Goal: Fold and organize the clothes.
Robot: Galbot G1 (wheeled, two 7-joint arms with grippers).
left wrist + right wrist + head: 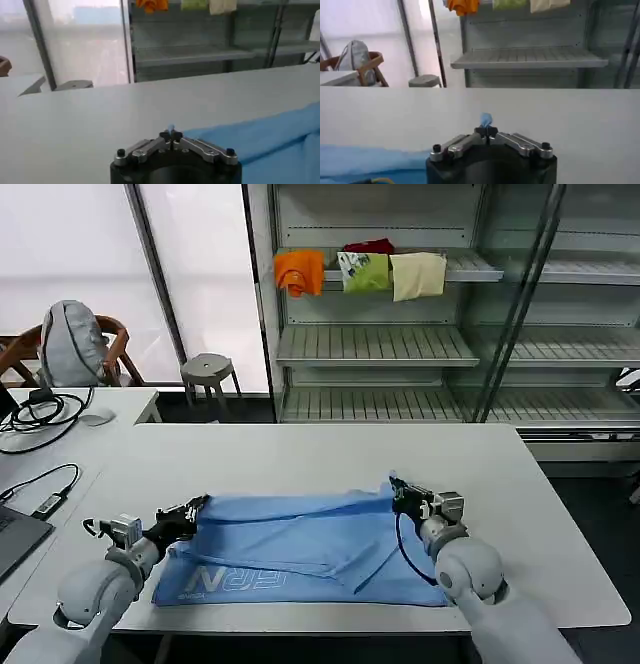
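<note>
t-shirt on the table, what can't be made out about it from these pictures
- Head view: the white lettering on the T-shirt is partly under a folded flap, too small to read.
- Head view: part of the shirt's right edge is hidden by the right arm.
- Left wrist view: the left gripper is shut on a bit of cloth; its body hides the shirt below.
- Right wrist view: same at the right gripper.

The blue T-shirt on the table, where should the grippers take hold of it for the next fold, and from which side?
Judging by its pose, the two far corners work best: the blue T-shirt lies with its far edge held up and its lettering nearest the robot. The left gripper and right gripper are each shut on a far corner, reaching in from the near side.
</note>
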